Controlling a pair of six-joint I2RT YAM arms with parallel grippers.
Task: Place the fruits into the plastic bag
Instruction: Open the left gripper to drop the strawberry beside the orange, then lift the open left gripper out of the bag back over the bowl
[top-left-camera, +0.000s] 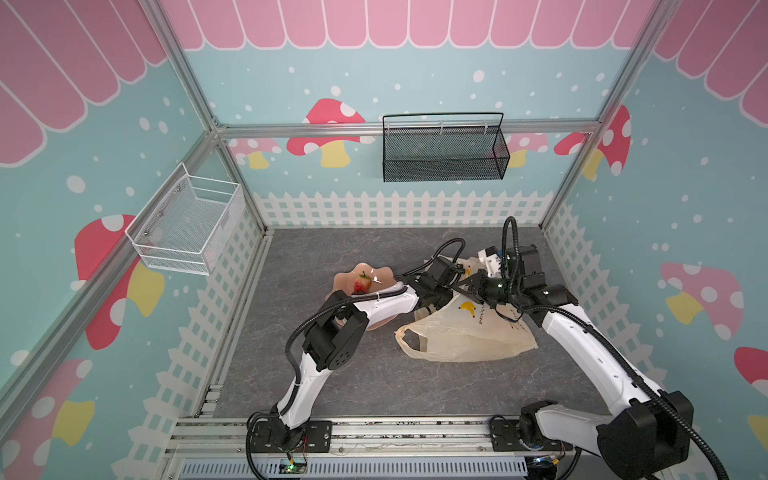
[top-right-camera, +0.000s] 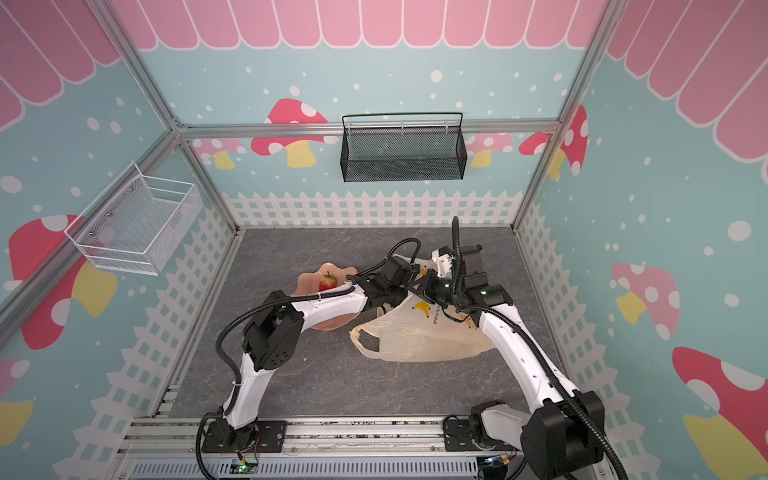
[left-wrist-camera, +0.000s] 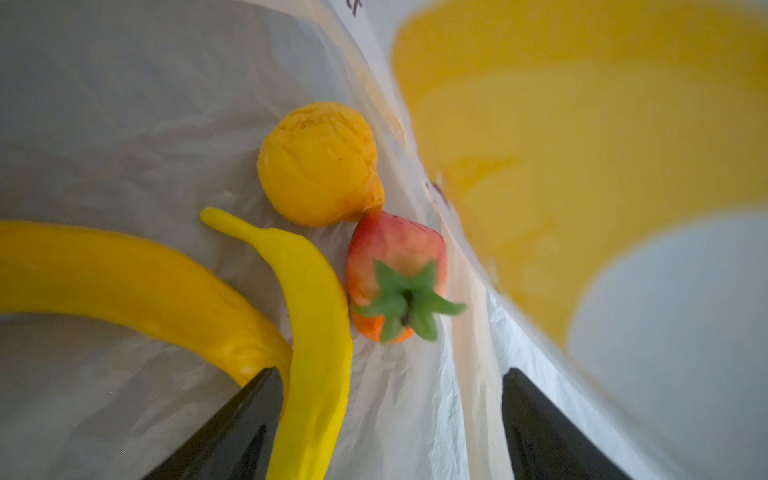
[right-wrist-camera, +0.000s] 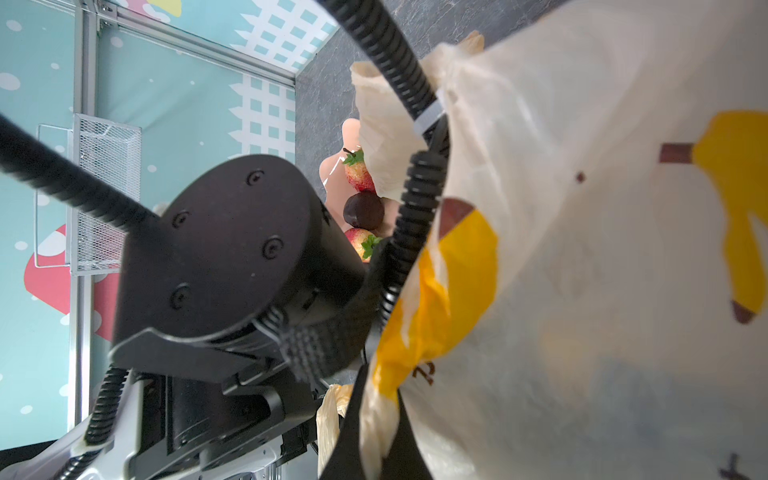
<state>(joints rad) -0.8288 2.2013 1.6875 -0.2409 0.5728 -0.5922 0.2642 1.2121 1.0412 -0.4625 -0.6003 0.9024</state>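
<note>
Cream plastic bag (top-right-camera: 419, 340) on grey table (top-right-camera: 332, 382), strawberry (top-right-camera: 327, 283) in pink dish (top-right-camera: 308, 280) beside it

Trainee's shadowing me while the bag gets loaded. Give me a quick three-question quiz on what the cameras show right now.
1. How many strawberries lie on the dish, in the right wrist view?
2. The right gripper holds: A the dish; B the plastic bag; C a strawberry.
3. True or false: the left gripper has its jaws shut.
Key: 1 two; 2 B; 3 false, they stand apart inside the bag.
</note>
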